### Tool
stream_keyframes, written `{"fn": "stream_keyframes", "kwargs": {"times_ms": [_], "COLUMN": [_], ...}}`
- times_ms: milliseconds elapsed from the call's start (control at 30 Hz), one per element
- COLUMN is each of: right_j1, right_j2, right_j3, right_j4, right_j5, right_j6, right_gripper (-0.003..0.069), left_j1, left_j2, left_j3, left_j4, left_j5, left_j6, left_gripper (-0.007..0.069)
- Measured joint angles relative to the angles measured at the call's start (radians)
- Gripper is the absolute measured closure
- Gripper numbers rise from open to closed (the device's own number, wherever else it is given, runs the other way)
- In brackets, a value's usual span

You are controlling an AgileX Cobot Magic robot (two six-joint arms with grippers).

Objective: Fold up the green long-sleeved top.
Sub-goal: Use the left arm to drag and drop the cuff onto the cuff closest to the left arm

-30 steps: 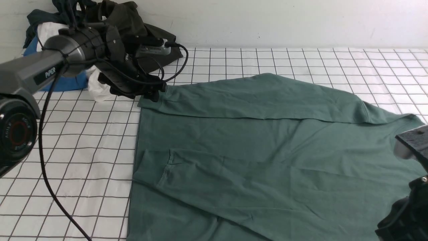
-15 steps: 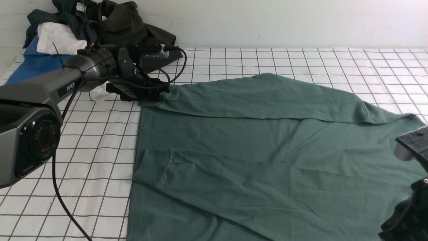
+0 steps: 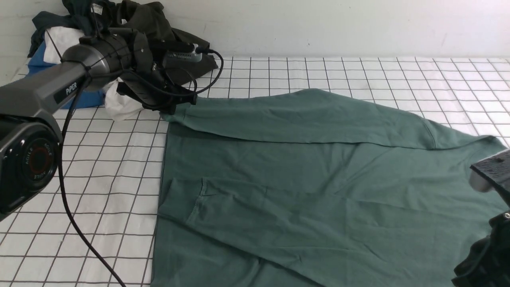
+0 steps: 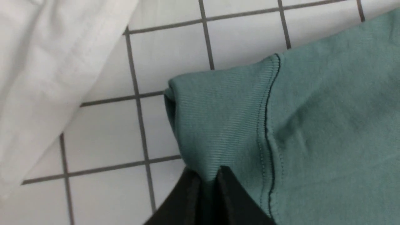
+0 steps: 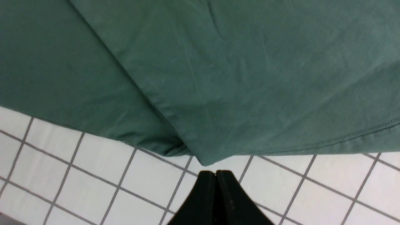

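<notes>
As I read the front view from its left edge, a heap of spare clothes sits in the far corner against the wall: a blue garment, a white garment and a dark olive garment on top. My left arm reaches across in front of that heap. The left gripper is at the far left corner of the green long-sleeved top, and the wrist camera shows its two black fingers pinched tight on the ribbed cuff, with teal fabric caught between them. The cuff end looks raised a little off the checked table cover, and the white garment lies just beside it without touching.

From that cuff the far sleeve runs to the right along the top edge of the shirt body. The shirt itself is spread flat over the middle and right of the cover. Its near sleeve is laid across the body, its cuff pointing left.

At the right edge only part of my right arm shows. Its wrist camera has the right gripper with the jaws pressed together on nothing, over bare cover just beside a corner of the shirt's stitched hem.
</notes>
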Motion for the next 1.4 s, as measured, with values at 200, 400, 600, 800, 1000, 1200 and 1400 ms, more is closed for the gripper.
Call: {"fn": "stream_keyframes", "kwargs": {"times_ms": [200, 400, 600, 800, 1000, 1200, 1400], "right_j1": [0.0, 0.0, 0.0, 0.0, 0.0, 0.0, 0.0], "right_j2": [0.0, 0.0, -0.052, -0.145, -0.197, -0.193, -0.188], "right_j3": [-0.001, -0.002, -0.002, -0.002, -0.003, -0.003, -0.003], "right_j4": [-0.001, -0.059, -0.078, -0.079, -0.078, -0.078, -0.077], "right_j5": [0.029, 0.086, 0.087, 0.095, 0.104, 0.105, 0.106], "right_j6": [0.003, -0.008, -0.008, -0.008, -0.008, -0.008, -0.01], "right_gripper": [0.0673, 0.0673, 0.0673, 0.0673, 0.0673, 0.0673, 0.0664], "left_j1": [0.0, -0.016, -0.023, -0.025, -0.025, -0.025, -0.025], "left_j2": [-0.056, -0.144, -0.325, -0.639, -0.845, -0.827, -0.8], "left_j3": [0.0, 0.0, 0.137, 0.518, 0.904, 1.104, 1.113], "left_j4": [0.012, -0.037, -0.111, -0.173, -0.195, -0.171, -0.16], "left_j5": [0.089, 0.32, 0.438, 0.372, 0.168, 0.056, 0.051], "left_j6": [0.011, 0.087, 0.101, 0.111, 0.179, 0.207, 0.207], "left_gripper": [0.0601, 0.0601, 0.0601, 0.0601, 0.0601, 0.0578, 0.0408]}}
